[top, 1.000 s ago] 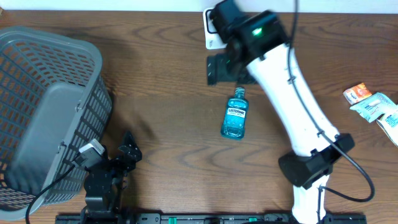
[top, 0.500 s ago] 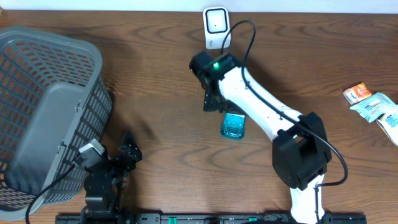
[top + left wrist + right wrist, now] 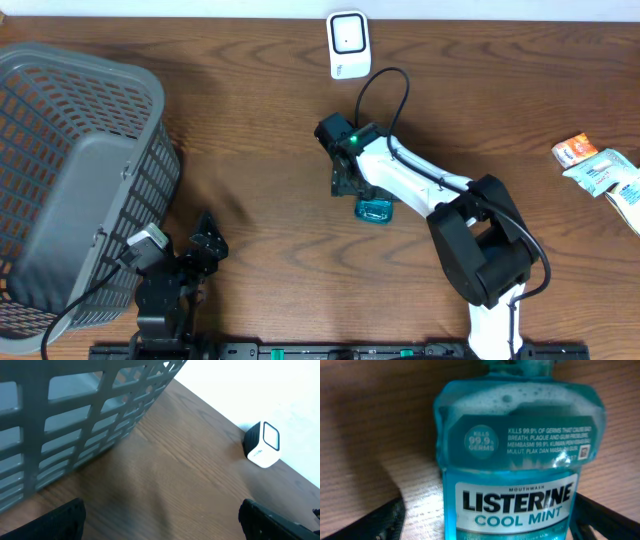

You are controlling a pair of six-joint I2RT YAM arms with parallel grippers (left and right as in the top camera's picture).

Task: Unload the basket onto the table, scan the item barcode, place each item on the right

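L arm point(image 3: 165, 290) is sitting at the lower left of the overhead view, just beside the near corner of the grey basket point(image 3: 70, 180). Its jaws are standing wide open w/ nothing btwn them. In its wrist view the two tips are showing only at the bottom corners, w/ bare wood of the surface point(image 3: 165, 485) btwn them. The basket point(image 3: 75, 420) is filling the upper left of that view.

R arm point(image 3: 440, 195) is reaching from the bottom right toward the centre of the overhead view. It is covering most of the mouthwash bottle point(image 3: 374, 209), which is lying flat on the surface point(image 3: 260, 130) at mid-frame; only the blue bottom end is showing.

In the R wrist view the bottle point(image 3: 515, 460) is filling the frame, label up and cap end toward the top edge, reading LISTERINE COOL MINT. R jaws are standing wide, one tip at each bottom corner, w/ the bottle btwn them. A gap of wood is showing on the left side. The right tip is just beside the bottle; can't tell if touching.

Packets point(image 3: 600, 170) are lying at the right edge, well apart from the bottle.

Farthest, the white scanner point(image 3: 348, 45) is standing at top centre, beyond the bottle. It is also showing at the right of the L wrist view point(image 3: 262, 445).
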